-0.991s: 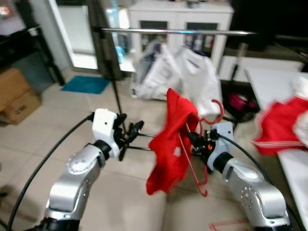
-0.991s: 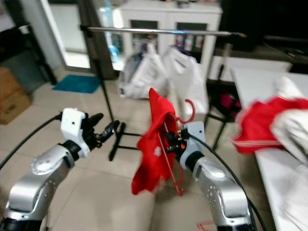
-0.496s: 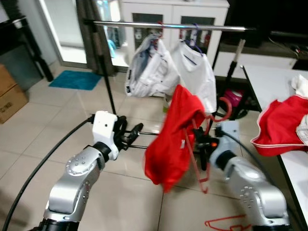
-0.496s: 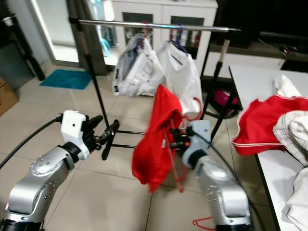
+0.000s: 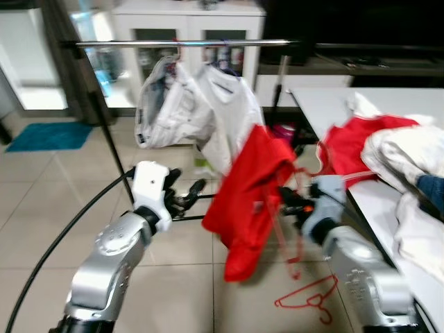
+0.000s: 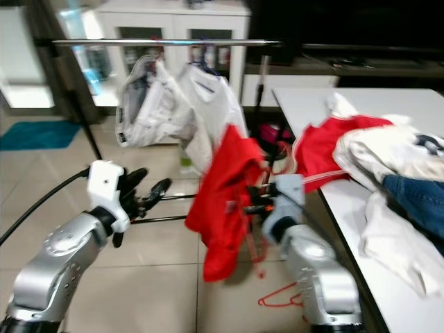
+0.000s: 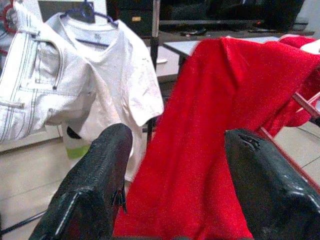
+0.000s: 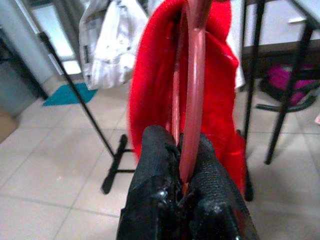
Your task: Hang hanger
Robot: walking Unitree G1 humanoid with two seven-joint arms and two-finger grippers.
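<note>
The hanger (image 8: 192, 100) is thin and red, with a red garment (image 5: 250, 198) draped over it so that most of the frame is covered; only a slim bar and part of the hook show beside the cloth. Its long axis runs roughly up and down, tilted a little, with the hook end uppermost and the garment hanging below toward the tiled floor (image 5: 41, 208). The right end effector (image 8: 182, 192) is closed on the hanger's shoulder, holding it in the air in front of the robot, below and short of the rail (image 5: 180, 44). The left end effector (image 7: 175, 200) is open, its two fingers (image 7: 95, 185) spread with the red cloth between and just ahead of them. White clothes (image 5: 187, 111) hang on the rail. Another red hanger (image 5: 305, 302) lies on the floor beside the bench (image 5: 326, 104), which carries a heap of clothing (image 5: 388, 149).
</note>
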